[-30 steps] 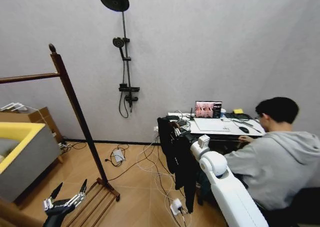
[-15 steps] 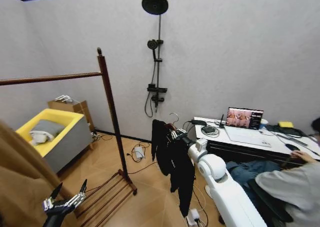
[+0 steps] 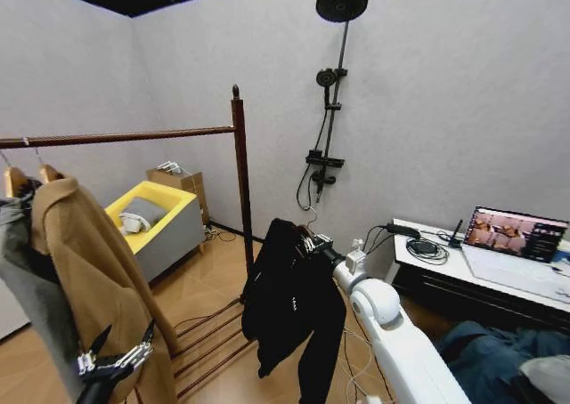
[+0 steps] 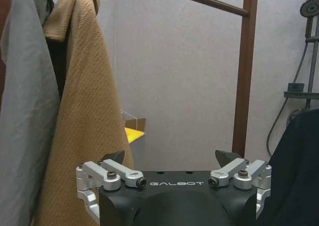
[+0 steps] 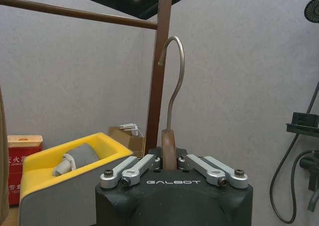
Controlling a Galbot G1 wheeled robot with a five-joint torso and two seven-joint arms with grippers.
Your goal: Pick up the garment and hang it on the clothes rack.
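We held the garment (image 3: 289, 311), a black long-sleeved jacket, aloft on its hanger (image 5: 172, 99) in our right hand (image 3: 312, 244), whose fingers were closed tight around the hanger's wooden neck while the metal hook curved up free above them. The jacket hung limp below the hand, just beside the right-hand post of the clothes rack (image 3: 239, 177), a dark reddish-brown wooden frame with a knob on the post, a horizontal top bar and a slatted shelf near the floor. From the right wrist, the hook stood below the bar and close to the post, not touching either.

Our left hand (image 3: 114, 361) sat low at our left side, its fingers (image 4: 227, 159) spread wide and holding nothing. Directly before it a tan coat (image 3: 98, 279) and a grey jacket (image 3: 31, 279) hung from the rack's bar; in the left wrist view the black jacket's edge showed off to one side.

Behind the rack stood a yellow and grey armchair (image 3: 160, 222) with a cardboard box (image 3: 183, 183) next to it, and a black shower pole (image 3: 331, 110) was fixed to the wall. To our right a white tabletop (image 3: 499, 279) carried an open laptop (image 3: 517, 235) and a coil of cable (image 3: 426, 248).
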